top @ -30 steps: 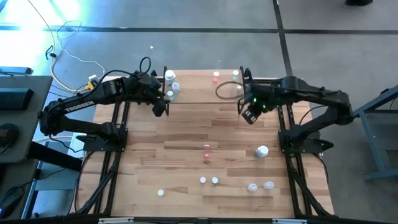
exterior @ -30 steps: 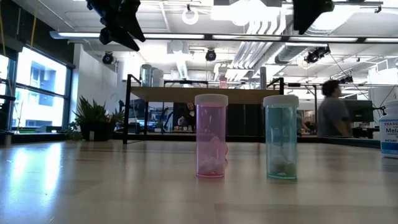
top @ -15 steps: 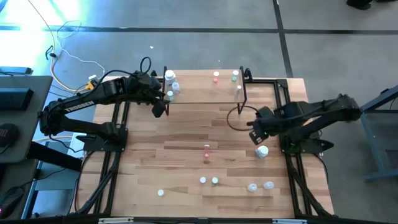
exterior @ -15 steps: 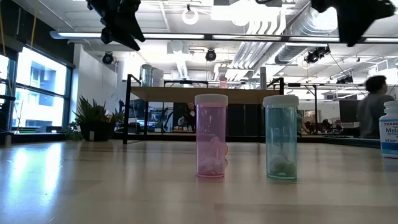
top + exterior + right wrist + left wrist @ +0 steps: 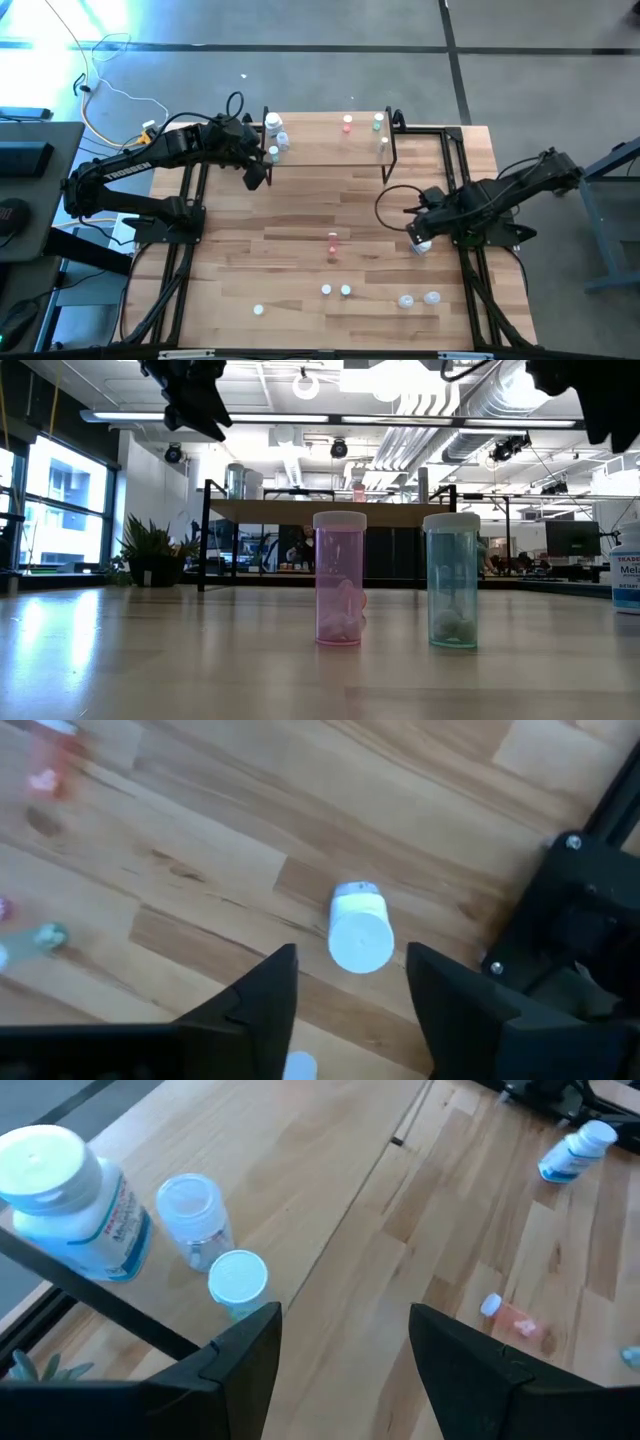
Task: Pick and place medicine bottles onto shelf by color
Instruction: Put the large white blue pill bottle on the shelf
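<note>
The left gripper [image 5: 262, 176] is held above the table's [image 5: 300, 225] far left part, just before the shelf's [image 5: 320, 140] left end, its fingers [image 5: 250, 1350] spread apart with nothing between them. On that left end of the shelf a large white bottle [image 5: 70, 1205], a clear bottle [image 5: 192, 1215] and a small white-capped bottle [image 5: 237, 1278] are grouped close together. Toward the shelf's right end a pink bottle [image 5: 347, 123] and a green bottle [image 5: 378, 121] are set near each other, with a white bottle [image 5: 383, 143] at the shelf's right front corner. A pink bottle [image 5: 332, 240] lies near the table's middle. Along the near edge several small bottles are scattered: one white [image 5: 259, 309], a pair [image 5: 335, 290], and two clear ones [image 5: 419, 298]. The right gripper [image 5: 420, 240] is held low over the table's right side, its fingers [image 5: 260, 995] parted and empty, directly above a white bottle [image 5: 358, 928] standing upright.
</note>
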You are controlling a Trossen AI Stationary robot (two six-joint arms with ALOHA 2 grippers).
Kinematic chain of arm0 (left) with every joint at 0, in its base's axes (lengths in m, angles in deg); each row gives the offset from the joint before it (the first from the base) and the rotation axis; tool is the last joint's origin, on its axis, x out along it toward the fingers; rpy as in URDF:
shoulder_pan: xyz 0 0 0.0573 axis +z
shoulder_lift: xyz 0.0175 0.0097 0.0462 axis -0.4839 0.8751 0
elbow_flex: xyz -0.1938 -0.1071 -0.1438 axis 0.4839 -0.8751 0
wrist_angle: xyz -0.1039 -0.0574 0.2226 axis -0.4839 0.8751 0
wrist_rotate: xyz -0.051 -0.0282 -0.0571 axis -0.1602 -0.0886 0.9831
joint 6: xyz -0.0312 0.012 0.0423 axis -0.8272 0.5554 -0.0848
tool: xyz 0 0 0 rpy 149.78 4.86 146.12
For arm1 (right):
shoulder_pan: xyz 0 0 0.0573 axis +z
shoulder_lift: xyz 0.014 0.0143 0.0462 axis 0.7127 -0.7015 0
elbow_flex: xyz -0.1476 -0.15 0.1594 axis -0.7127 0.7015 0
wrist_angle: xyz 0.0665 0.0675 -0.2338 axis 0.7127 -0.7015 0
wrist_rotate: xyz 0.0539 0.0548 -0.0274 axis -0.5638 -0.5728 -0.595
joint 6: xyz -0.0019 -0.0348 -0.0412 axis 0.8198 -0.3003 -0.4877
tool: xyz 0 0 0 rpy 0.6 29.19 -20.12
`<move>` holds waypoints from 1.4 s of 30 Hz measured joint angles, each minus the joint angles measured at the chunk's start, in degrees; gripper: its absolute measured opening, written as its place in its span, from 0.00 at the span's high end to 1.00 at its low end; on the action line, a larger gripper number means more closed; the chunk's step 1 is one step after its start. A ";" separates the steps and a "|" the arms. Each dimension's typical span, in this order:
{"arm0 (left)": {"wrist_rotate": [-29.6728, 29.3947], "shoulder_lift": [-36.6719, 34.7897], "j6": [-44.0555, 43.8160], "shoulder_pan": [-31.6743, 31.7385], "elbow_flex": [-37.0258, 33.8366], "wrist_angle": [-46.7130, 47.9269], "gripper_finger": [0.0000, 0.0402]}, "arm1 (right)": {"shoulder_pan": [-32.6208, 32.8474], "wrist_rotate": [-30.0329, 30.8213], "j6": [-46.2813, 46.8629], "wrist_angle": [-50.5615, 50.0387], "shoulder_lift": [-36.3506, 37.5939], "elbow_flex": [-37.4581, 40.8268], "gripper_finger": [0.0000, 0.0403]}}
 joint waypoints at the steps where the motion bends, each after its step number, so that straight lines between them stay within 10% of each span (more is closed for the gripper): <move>1: 0.40 0.00 0.40 0.00 0.00 0.00 0.48 | 0.30 -0.01 0.66 0.11 0.00 0.61 0.51; 9: 1.30 0.00 0.79 0.00 0.00 -0.02 0.48 | 1.86 -4.94 3.26 7.78 -0.04 9.39 0.36; 29: 1.30 0.00 0.68 0.00 0.00 -0.09 0.48 | 1.62 -6.22 8.82 20.97 -0.07 21.45 0.35; 42: 1.30 0.00 0.69 0.00 0.00 -0.50 0.48 | 1.62 -7.96 11.22 20.90 -0.06 21.15 0.66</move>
